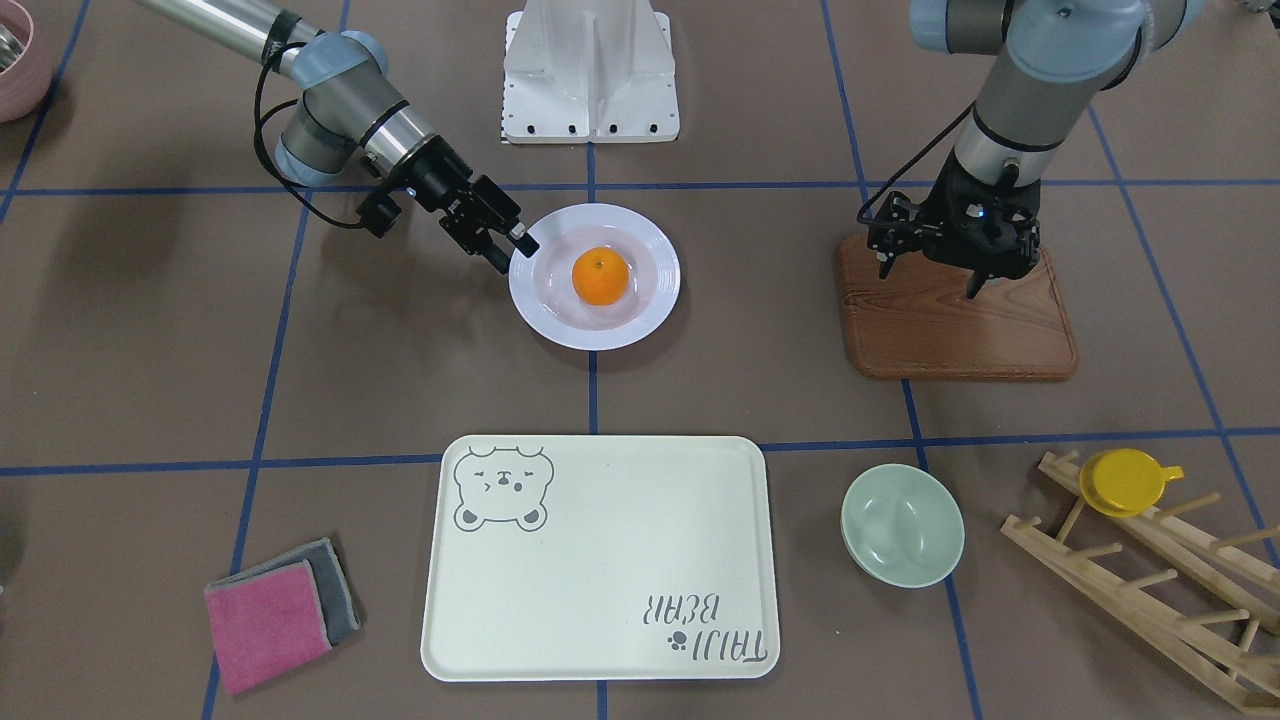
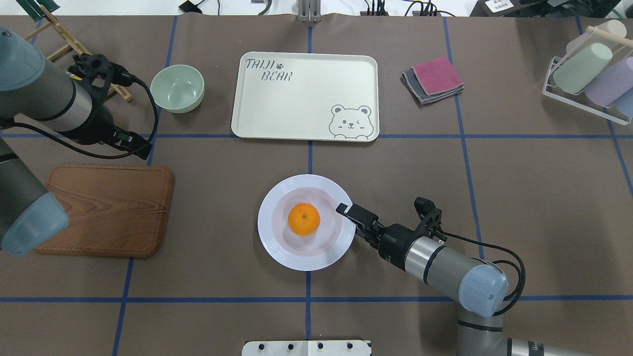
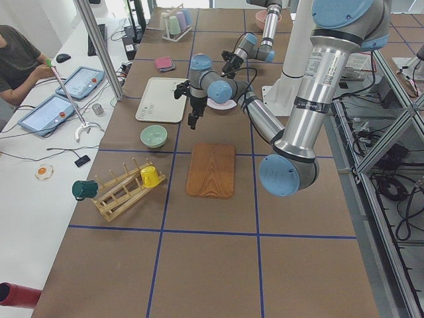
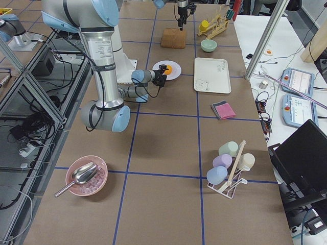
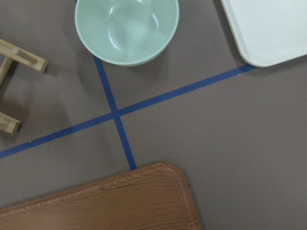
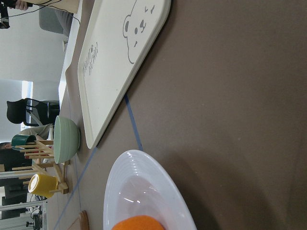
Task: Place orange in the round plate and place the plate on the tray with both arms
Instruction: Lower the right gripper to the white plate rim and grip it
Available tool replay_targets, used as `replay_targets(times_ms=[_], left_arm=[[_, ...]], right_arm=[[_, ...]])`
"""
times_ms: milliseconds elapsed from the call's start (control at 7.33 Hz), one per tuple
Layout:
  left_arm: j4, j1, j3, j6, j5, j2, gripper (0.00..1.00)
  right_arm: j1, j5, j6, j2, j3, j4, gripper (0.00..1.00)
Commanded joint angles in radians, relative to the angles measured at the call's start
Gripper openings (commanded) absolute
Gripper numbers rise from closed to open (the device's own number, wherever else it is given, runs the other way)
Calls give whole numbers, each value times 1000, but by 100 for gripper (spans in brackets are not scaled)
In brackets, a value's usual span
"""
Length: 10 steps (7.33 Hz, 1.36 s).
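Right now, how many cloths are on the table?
2. The pink cloth lies on top of the grey cloth, both beside the tray on the robot's right. Another could be hidden underneath.

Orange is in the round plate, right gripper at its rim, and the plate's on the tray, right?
No. The orange is in the round plate with the right gripper at its rim, but the plate sits on the table, apart from the tray, as the overhead view shows.
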Motion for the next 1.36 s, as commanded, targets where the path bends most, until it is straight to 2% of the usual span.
replay_targets(times_ms=[0, 545, 682, 1091, 1227], left_arm=[[-1, 0, 1, 0, 0, 0, 99], [-1, 0, -4, -2, 0, -3, 99], [-1, 0, -4, -2, 0, -3, 99], [1, 0, -4, -2, 0, -3, 99], [1, 0, -5, -2, 1, -3, 99]], right_arm=[[-5, -5, 11, 5, -8, -5, 91], [-5, -15, 56, 16, -12, 0, 68], [-7, -16, 60, 17, -17, 1, 57], [-7, -19, 77, 23, -13, 3, 14], [-7, -19, 77, 23, -11, 4, 9]])
